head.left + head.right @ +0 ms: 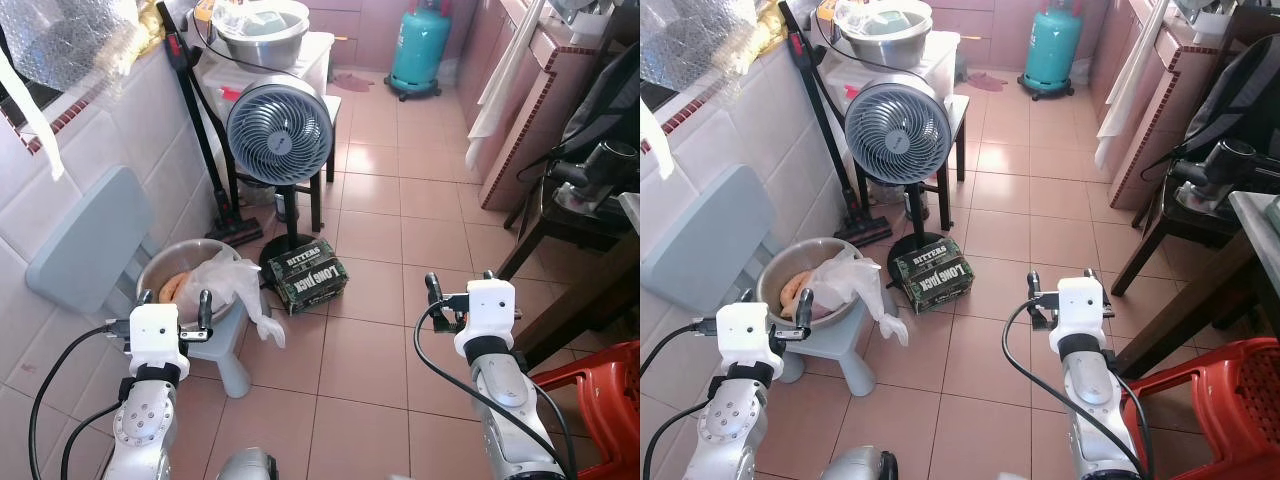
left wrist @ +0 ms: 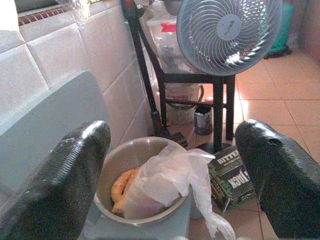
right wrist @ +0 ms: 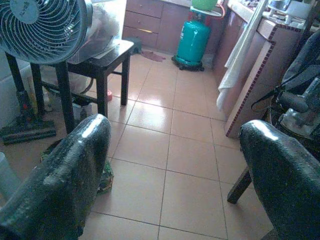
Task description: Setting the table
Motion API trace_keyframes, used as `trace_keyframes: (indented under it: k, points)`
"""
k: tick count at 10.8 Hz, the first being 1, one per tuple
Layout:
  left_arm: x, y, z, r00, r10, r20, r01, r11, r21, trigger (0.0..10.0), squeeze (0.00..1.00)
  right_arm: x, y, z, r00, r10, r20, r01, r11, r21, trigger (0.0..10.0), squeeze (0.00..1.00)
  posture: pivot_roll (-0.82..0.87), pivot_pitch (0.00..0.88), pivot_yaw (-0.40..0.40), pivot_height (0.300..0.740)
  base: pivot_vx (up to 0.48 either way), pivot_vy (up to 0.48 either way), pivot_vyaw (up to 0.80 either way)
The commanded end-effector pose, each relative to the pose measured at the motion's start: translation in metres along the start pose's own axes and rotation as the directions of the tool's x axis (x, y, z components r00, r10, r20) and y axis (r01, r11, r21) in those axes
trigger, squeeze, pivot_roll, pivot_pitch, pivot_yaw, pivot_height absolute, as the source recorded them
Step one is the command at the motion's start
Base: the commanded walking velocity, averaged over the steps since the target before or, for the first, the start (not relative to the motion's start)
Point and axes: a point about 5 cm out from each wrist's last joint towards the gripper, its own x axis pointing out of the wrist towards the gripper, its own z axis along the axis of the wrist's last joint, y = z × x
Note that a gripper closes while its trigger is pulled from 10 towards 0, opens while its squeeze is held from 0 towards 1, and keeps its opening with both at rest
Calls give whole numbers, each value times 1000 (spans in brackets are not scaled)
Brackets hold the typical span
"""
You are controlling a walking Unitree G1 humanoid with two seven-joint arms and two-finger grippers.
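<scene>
Nothing looks set yet: both arms are raised with nothing in them, the left end effector (image 1: 176,303) spread wide above a metal bowl (image 1: 166,270) on a grey stool, the right end effector (image 1: 460,285) also released over bare pink floor tiles (image 1: 390,200). A pale grey tabletop (image 1: 1260,215) edges in at far right, no tableware in reach.

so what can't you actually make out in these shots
- Bowl contents: the plastic bag covers most of it in the left eye view; only something orange shows, kind unclear.
- Table: cut off by the right edge of the right eye view, so most of its top is unseen.
- Upper bowl: cropped by the top edge; contents unclear.
- Box small print: too small to read.
</scene>
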Motion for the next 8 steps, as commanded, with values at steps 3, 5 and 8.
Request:
trace_keyframes:
  k: [3,5,8]
  points:
    - [65,-70,88,972,-236,-16,225,943,-244,10000,0,6,17,77,992,38,123,-68,965,255,10000,0,-66,192,44,740,0,0,0]
    - [58,-66,101,957,-273,99,288,932,-221,10000,0,12,14,81,988,65,139,-96,970,223,10000,0,-63,184,43,740,0,0,0]
    - [58,-66,101,957,-273,99,288,932,-221,10000,0,12,14,81,988,65,139,-96,970,223,10000,0,-63,184,43,740,0,0,0]
